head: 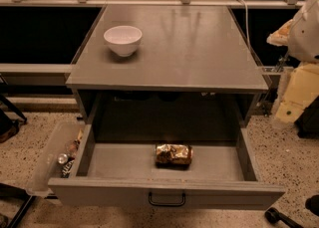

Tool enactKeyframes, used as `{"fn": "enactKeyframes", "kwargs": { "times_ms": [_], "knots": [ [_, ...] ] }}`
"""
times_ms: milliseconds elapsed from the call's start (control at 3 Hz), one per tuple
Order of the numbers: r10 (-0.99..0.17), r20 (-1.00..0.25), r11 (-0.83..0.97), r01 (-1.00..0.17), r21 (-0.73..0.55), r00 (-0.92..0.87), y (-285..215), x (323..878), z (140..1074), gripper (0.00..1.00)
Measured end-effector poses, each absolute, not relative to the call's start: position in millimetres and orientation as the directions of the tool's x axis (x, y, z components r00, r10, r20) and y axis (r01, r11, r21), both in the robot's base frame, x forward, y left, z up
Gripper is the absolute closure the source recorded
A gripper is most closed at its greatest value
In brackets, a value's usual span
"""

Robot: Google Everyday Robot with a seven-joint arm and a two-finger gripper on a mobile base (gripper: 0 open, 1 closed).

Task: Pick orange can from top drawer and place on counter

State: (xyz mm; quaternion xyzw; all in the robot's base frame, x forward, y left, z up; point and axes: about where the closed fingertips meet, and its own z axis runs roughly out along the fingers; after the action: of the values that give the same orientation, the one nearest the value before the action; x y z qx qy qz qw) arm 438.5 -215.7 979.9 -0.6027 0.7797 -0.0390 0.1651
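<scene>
The orange can (173,154) lies on its side in the open top drawer (124,163), near the middle of the drawer floor. It is dented, gold-orange and dark brown. The drawer is pulled out, with a black wire handle (166,200) on its front panel. The counter (189,48) is the flat grey top of the cabinet above it. My gripper (291,100) hangs at the right edge of the view, beside the cabinet's right side, well apart from the can and above drawer level. It holds nothing that I can see.
A white bowl (122,40) stands on the counter's left rear part. A clear plastic side bin (52,160) with small items hangs at the drawer's left. Speckled floor surrounds the cabinet. A dark wheel (272,215) sits at the lower right.
</scene>
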Motion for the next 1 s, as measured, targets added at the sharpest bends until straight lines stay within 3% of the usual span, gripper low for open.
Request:
{"fn": "enactKeyframes", "kwargs": {
  "times_ms": [333, 1000],
  "knots": [
    [-0.953, -0.211, 0.27, -0.927, -0.26, -0.219, -215.7, 438.5, 979.8, 0.0],
    [-0.917, -0.375, 0.216, -0.959, -0.181, -0.136, -213.6, 457.2, 889.8, 0.0]
  ]
}}
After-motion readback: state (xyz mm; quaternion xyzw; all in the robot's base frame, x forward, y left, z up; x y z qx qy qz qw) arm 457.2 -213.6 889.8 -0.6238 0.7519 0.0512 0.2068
